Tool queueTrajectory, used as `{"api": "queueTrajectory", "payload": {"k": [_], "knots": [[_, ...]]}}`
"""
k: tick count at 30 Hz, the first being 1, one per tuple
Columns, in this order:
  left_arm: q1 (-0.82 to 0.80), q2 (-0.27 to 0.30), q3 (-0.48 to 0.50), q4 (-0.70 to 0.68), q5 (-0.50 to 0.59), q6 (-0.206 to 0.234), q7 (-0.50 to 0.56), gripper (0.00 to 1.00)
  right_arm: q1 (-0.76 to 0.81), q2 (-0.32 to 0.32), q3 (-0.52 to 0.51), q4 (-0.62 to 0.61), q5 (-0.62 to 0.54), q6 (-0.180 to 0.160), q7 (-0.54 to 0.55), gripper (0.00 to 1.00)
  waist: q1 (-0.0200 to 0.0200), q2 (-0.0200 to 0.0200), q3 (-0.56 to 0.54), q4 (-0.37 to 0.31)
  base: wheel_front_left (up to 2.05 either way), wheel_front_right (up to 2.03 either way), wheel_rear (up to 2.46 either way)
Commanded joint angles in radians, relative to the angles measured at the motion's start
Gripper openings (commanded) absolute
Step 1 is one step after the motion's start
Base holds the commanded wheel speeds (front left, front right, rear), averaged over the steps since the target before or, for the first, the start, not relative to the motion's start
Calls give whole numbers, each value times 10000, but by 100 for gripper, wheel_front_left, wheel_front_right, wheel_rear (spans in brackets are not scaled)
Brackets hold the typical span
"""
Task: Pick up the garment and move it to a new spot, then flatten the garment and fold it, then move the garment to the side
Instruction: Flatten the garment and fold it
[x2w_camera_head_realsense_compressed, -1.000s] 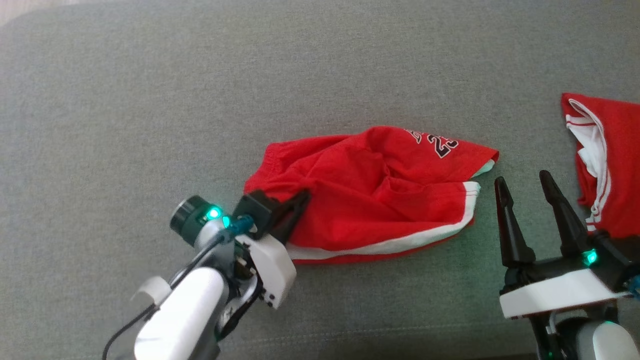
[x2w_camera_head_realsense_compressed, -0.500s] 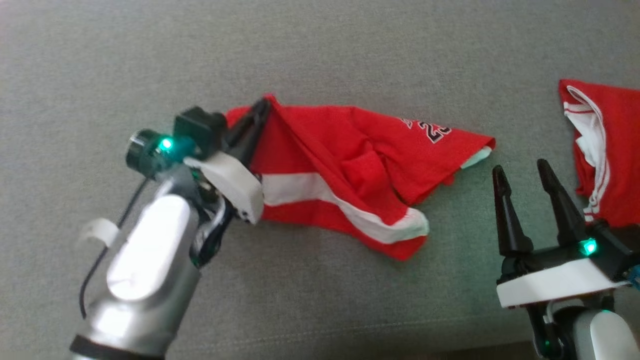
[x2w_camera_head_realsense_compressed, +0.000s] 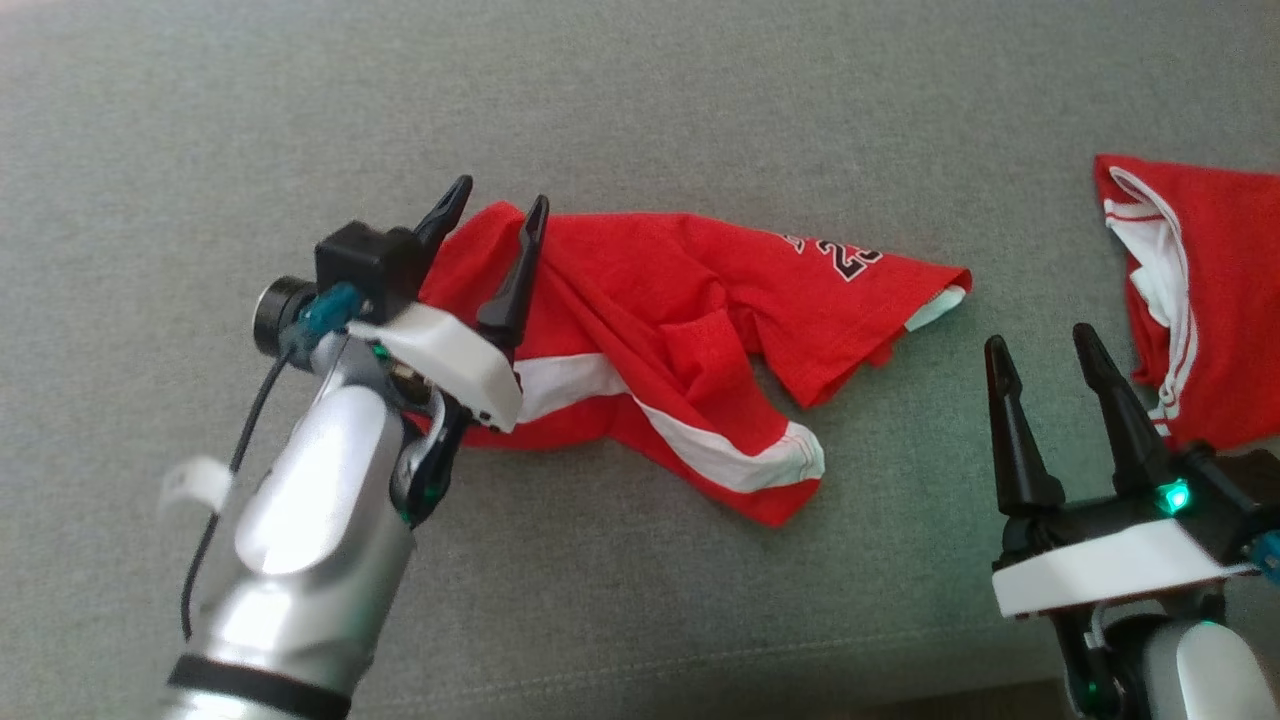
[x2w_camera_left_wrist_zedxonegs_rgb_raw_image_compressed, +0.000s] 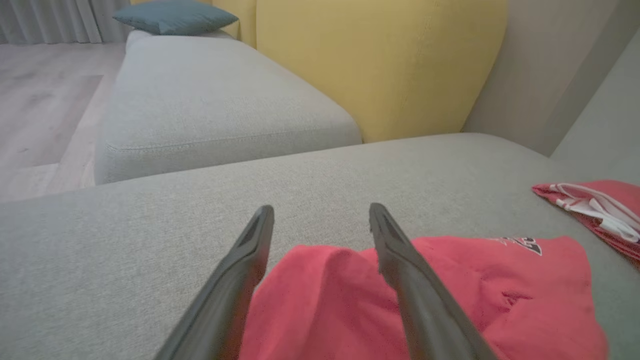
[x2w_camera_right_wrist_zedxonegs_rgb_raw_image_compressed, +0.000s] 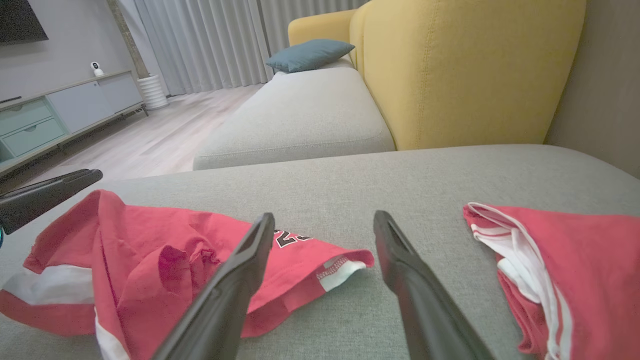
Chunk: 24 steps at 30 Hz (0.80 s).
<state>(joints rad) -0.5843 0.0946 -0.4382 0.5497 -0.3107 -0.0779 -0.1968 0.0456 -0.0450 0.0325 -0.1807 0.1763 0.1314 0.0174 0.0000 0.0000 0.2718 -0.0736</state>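
Well, both of my grippers stand open. My left gripper (x2w_camera_head_realsense_compressed: 500, 197) has its two dark fingers spread wide over the 9 o'clock end of the crumpled red fabric shorts with white trim and a black number print (x2w_camera_head_realsense_compressed: 680, 290). In my left wrist view (x2w_camera_left_wrist_zedxonegs_rgb_raw_image_compressed: 321, 209) a hump of that red cloth (x2w_camera_left_wrist_zedxonegs_rgb_raw_image_compressed: 330, 300) rises in the gap between the fingers without being pinched. Whether it brushes the inner side of one finger I cannot tell.

The shorts lie on the wide grey woven sofa seat (x2w_camera_head_realsense_compressed: 700, 100), around the middle of the head view, stretched from 9 o'clock toward 3 o'clock. The number print sits near the 2 o'clock end, and one leg with a white hem points down to 5 o'clock.

My right gripper (x2w_camera_head_realsense_compressed: 1040, 340) is at 4 o'clock in the head view, fingers aimed at 12 o'clock and holding nothing — it is over bare seat between the shorts and a second red garment with white piping (x2w_camera_head_realsense_compressed: 1220, 300) at the 3 o'clock edge. The two garments lie apart.

From my right wrist (x2w_camera_right_wrist_zedxonegs_rgb_raw_image_compressed: 325, 216) the shorts (x2w_camera_right_wrist_zedxonegs_rgb_raw_image_compressed: 150, 240) spread toward 9 o'clock and the second garment (x2w_camera_right_wrist_zedxonegs_rgb_raw_image_compressed: 575, 260) toward 3 o'clock. A yellow upholstered backrest (x2w_camera_right_wrist_zedxonegs_rgb_raw_image_compressed: 475, 70) stands at 12 o'clock and a blue-grey cushion (x2w_camera_right_wrist_zedxonegs_rgb_raw_image_compressed: 310, 54) at 11 o'clock.
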Motion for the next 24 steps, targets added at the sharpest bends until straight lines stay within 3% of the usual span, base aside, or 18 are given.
{"api": "queueTrajectory", "payload": {"k": [1, 14, 24], "knots": [[55, 192, 380, -518, 20, 153, -260, 100, -280, -53, 257, -396, -101, -7, -35, 100, 0, 0, -124, 85, 0, 0, 0], [3554, 710, 2046, -4858, 880, 2054, -646, 100, -10, -53, 334, -586, -565, -7, 336, 100, 0, 0, -925, 838, 0, 0, 0], [5075, 873, 2303, -5532, 1173, 2234, -648, 100, 331, -53, 205, -682, -607, -7, 532, 100, 0, 0, -1278, 1120, 0, 0, 0]]}}
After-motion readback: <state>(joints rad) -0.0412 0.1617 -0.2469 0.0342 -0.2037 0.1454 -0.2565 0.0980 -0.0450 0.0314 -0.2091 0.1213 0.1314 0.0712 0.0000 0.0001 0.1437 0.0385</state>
